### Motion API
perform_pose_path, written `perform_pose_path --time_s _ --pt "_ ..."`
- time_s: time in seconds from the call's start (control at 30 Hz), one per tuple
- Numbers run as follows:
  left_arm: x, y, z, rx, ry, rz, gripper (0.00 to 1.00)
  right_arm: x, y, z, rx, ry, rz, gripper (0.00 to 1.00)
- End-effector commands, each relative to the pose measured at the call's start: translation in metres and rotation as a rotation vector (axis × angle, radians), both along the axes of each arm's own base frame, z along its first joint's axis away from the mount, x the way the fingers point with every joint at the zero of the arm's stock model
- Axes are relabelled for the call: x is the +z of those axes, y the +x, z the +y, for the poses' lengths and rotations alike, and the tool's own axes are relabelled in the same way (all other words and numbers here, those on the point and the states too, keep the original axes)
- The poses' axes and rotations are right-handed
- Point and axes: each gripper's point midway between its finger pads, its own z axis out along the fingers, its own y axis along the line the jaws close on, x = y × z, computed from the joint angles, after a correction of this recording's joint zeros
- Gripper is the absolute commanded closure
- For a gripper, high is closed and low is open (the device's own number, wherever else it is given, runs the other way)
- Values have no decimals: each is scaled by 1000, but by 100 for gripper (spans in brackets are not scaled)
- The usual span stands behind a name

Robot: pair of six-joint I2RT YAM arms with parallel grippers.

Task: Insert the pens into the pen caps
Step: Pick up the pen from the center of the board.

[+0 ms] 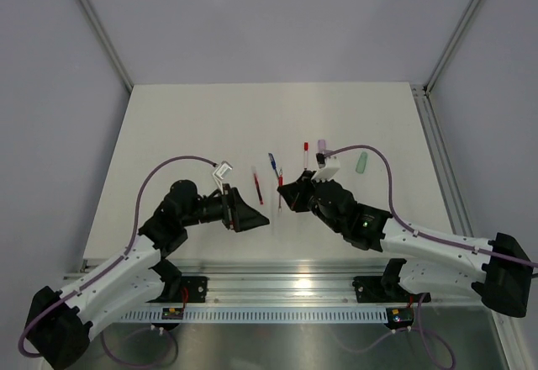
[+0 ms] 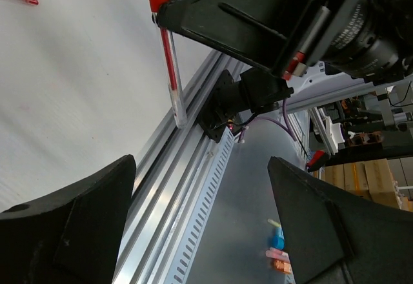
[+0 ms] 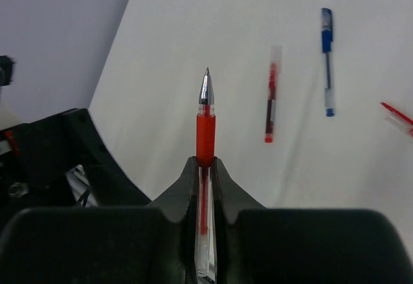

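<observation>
right pincer [image 3: 205, 168] clamped on red pen [image 3: 206, 129], tip toward frame top; left pincer [image 2: 203, 200] wide apart; blue pen [image 3: 328, 58] lies upper right on tabletop [image 3: 193, 26].

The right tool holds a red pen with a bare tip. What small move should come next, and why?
Probably move the left tool toward the rear end of the held red pen and close on it in the air. Its fingers stand open with nothing between them, while the right tool grips the red pen with its tip uncovered, so a cap seems the missing piece.
</observation>
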Motion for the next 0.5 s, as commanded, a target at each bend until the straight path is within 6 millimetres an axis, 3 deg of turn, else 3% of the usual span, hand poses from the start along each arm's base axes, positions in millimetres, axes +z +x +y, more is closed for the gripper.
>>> perform_pose_path --time_s 0.0,0.23,0.47 --pt "19 7 -13 -4 -90 -65 15 48 -1 33 55 156 -75 100" --pt "9 14 -27 0 -83 -48 22 46 -15 49 96 193 -64 100" --pt "6 17 -31 26 -81 -56 45 43 -22 48 99 203 -55 100"
